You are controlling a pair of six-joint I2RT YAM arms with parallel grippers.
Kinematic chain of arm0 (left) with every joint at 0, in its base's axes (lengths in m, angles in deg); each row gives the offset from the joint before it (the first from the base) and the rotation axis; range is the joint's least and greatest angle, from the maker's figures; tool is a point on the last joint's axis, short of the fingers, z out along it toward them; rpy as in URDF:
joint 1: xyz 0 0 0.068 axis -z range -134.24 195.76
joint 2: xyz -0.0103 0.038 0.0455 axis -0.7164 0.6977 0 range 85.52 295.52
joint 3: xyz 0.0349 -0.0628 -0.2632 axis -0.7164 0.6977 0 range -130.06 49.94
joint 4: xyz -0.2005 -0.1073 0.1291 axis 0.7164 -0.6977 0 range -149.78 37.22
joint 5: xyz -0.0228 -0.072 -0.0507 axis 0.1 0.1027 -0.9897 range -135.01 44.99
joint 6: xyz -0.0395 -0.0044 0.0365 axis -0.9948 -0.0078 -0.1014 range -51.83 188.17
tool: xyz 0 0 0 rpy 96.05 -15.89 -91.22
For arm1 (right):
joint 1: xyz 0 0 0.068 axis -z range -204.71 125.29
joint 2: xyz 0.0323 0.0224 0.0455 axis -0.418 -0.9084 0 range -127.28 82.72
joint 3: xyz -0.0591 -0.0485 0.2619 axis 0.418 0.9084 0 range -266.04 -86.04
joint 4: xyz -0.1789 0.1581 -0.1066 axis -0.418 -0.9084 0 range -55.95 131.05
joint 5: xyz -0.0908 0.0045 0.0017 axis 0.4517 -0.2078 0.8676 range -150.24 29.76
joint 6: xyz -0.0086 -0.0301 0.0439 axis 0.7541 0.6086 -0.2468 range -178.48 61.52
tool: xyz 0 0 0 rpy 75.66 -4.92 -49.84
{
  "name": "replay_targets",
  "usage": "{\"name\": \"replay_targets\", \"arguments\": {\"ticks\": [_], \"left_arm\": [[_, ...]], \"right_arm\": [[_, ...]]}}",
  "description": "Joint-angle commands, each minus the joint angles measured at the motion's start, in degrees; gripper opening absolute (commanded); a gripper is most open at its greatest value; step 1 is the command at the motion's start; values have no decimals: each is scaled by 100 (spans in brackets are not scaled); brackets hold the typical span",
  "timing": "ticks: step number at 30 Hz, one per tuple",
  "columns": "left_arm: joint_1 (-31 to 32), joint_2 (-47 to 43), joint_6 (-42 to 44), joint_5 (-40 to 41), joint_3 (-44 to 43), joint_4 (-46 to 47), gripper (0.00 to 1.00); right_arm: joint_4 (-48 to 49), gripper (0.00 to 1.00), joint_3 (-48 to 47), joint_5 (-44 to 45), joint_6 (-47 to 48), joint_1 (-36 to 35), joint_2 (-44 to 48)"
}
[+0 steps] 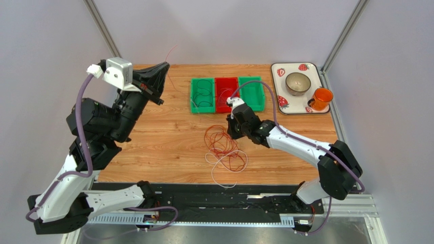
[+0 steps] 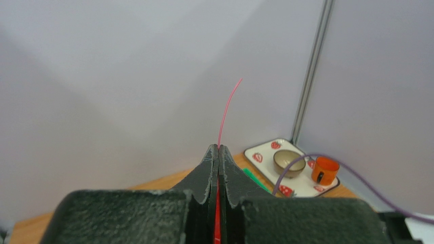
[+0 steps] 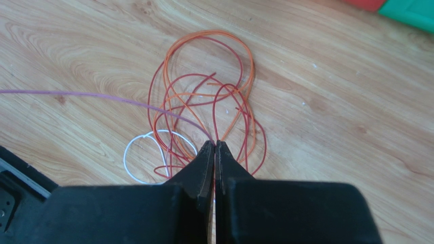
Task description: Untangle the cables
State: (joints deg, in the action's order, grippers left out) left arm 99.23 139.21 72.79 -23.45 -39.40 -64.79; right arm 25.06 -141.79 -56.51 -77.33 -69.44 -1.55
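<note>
The left gripper is clamping fully shut on a thin pinkish-red wire, holding it high over the far left corner of the wooden table, probably to draw it free. The right gripper is pressing its jaws fully together, apparently pinching that wire's slack run. This is likely anchoring the loose tangle of red, orange and white cables, which is lying by the middle of the table's near edge.
</note>
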Motion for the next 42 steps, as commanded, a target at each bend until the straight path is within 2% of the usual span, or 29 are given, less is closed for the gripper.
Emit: {"name": "replay_targets", "arguments": {"ticks": [1, 5, 8, 9, 11, 12, 17, 24, 32, 36, 42], "left_arm": [[-30, -543, -751, 831, 855, -372, 0], [-21, -1018, -1867, 1061, 2068, -933, 7], [-21, -1177, -2325, 860, 2517, -1424, 48], [-21, -1168, -2395, 798, 2579, -1557, 72], [-21, -1089, -2580, 657, 2650, -2074, 91], [-21, -976, -2659, 639, 2659, -2243, 93], [-21, -843, -3002, 280, 2939, -2692, 94], [-21, -1176, -3187, -11, 3072, -2982, 94], [-21, -1738, -3328, -39, 3221, -3861, 92], [-21, -2055, -3266, 260, 3581, -3932, 92], [-21, -2135, -3161, 348, 3625, -3897, 92]], "right_arm": [[-641, 0, -1130, 391, 320, 131, 332], [-1248, 0, -2281, 769, 505, 131, 718], [-1608, 0, -3212, 945, 584, 131, 859], [-1818, 0, -3510, 928, 610, 131, 877], [-2030, 0, -4301, 884, 681, 131, 877], [-2222, 0, -4548, 849, 690, 131, 851], [-2330, 0, -5778, 674, 742, 140, 895], [-2023, 0, -6729, 910, 1102, 131, 710], [-1478, 0, -6388, 1261, 1621, 131, 561], [-1056, 0, -6027, 1411, 1858, 140, 482], [-678, 0, -5842, 1438, 2087, 210, 96]]}}
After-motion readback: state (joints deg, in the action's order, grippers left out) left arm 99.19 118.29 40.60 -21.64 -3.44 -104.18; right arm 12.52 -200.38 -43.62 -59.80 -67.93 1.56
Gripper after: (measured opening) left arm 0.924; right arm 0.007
